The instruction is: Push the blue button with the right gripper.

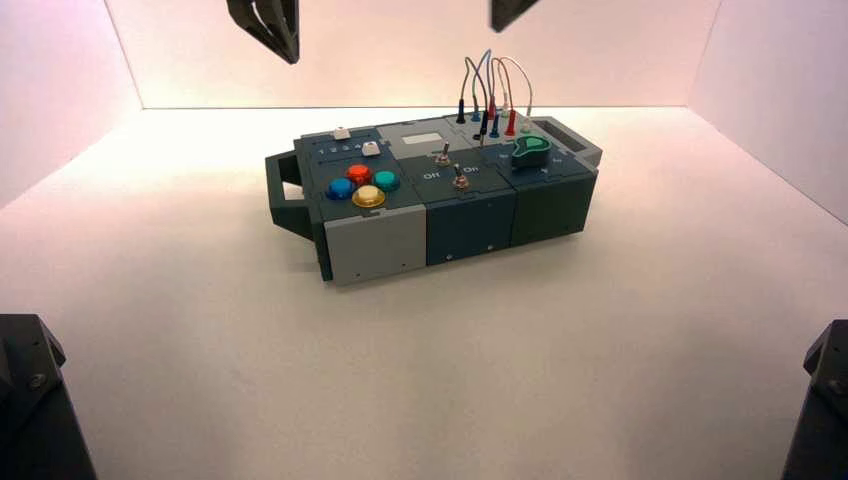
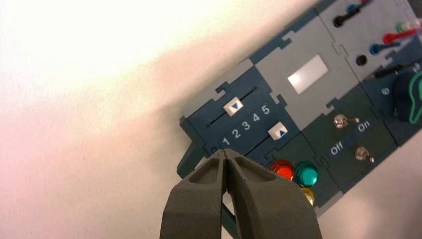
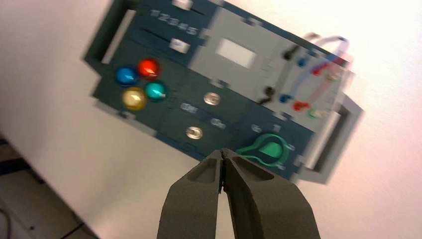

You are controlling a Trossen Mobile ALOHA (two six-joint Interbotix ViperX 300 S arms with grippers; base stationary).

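Hovering high above the box (image 1: 440,195), the right end effector (image 3: 222,153) is closed, well clear of the blue button (image 3: 126,75); the left end effector (image 2: 226,153) is closed too.

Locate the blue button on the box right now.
In the high view the blue button sits in the four-button cluster at the box's left end, nearest the handle, beside the red button and yellow button.

blue button (image 3: 126,75) hidden behind left gripper (image 2: 226,155) (left wrist view), right gripper (image 1: 512,12) cropped at top edge
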